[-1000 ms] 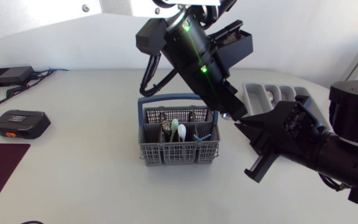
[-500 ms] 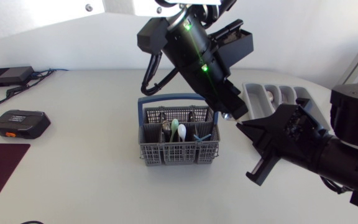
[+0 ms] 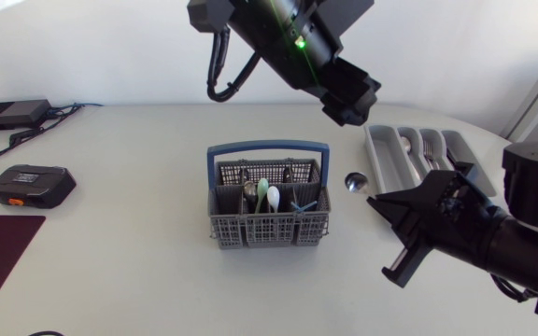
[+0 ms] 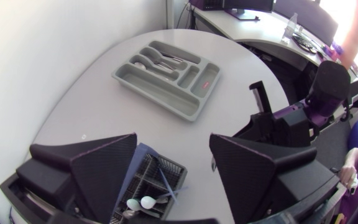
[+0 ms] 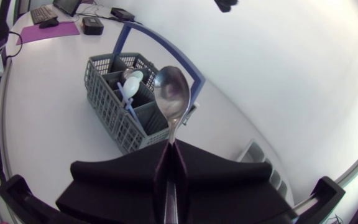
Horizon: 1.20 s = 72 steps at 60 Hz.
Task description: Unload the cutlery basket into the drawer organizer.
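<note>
Right hand [image 5: 169, 151] pinching 1 spoon [image 5: 171, 93], clear of basket [image 3: 269, 229]; left hand [image 4: 173, 149] spread, empty. Step: transfer. Next: carry it over organizer [image 3: 381, 161], spoon slot, then release.

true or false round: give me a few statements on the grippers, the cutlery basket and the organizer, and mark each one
1. The right gripper is shut on a metal spoon. True.
2. The left gripper holds a fork. False: it is open, with nothing between its fingers.
3. The cutlery basket is empty. False: light-coloured utensils and a blue one stand in it.
4. The drawer organizer has cutlery lying in some of its compartments. True.
5. The basket's handle is red. False: it is blue.
</note>
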Tool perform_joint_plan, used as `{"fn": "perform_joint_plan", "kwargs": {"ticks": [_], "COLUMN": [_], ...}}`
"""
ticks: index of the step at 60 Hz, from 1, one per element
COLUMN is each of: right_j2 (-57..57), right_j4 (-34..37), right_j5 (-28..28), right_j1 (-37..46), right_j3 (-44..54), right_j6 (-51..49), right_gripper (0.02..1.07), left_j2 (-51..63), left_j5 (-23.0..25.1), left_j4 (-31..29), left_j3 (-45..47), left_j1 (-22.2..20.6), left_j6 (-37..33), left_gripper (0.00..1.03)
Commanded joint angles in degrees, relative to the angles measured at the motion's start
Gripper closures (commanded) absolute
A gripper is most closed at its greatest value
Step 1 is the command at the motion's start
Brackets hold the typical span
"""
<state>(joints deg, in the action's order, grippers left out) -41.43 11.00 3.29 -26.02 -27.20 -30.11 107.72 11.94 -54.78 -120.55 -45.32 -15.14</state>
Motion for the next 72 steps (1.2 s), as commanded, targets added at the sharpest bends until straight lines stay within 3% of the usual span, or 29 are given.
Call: {"fn": "perform_joint_plan", "kwargs": {"ticks": [1,11,24,29,34,42,51,72], "right_j2": [0.2,-6.1,-16.3,-19.6,-24.4,-31.9,-39.5,-56.5], "right_j4": [0.7,-1.1,-4.9,-5.8,-1.9,4.4,11.2,16.4], "right_j5": [1.9,7.6,13.4,17.5,26.2,32.6,35.5,34.5], "right_j1": [4.4,16.9,28.8,33.5,40.7,49.0,54.3,61.2], "right_j3": [1.4,-0.2,-3.0,-4.0,-7.6,-13.6,-18.7,-26.8], "right_j6": [-0.6,-0.7,-1.6,-5.7,-12.9,-26.0,-38.8,-61.4], "right_gripper": [1.00,1.00,1.00,1.00,0.99,0.99,0.98,0.99], "left_j2": [-2.2,-5.2,-11.2,-12.8,-13.7,-15.1,-15.8,-16.9], "left_j5": [-0.5,-1.7,-7.7,-9.0,-10.5,-11.5,-12.1,-13.3], "left_j4": [1.1,4.9,11.2,12.9,13.8,15.7,16.8,19.2], "left_j3": [-0.6,6.6,19.3,22.9,25.7,29.6,32.7,39.8], "left_j1": [2.0,4.0,2.3,1.7,1.4,1.3,0.5,-3.5], "left_j6": [0.8,-1.9,-7.9,-9.5,-10.7,-12.4,-14.1,-21.9], "left_gripper": [0.13,0.13,0.13,0.13,0.13,0.13,0.13,0.13]}}
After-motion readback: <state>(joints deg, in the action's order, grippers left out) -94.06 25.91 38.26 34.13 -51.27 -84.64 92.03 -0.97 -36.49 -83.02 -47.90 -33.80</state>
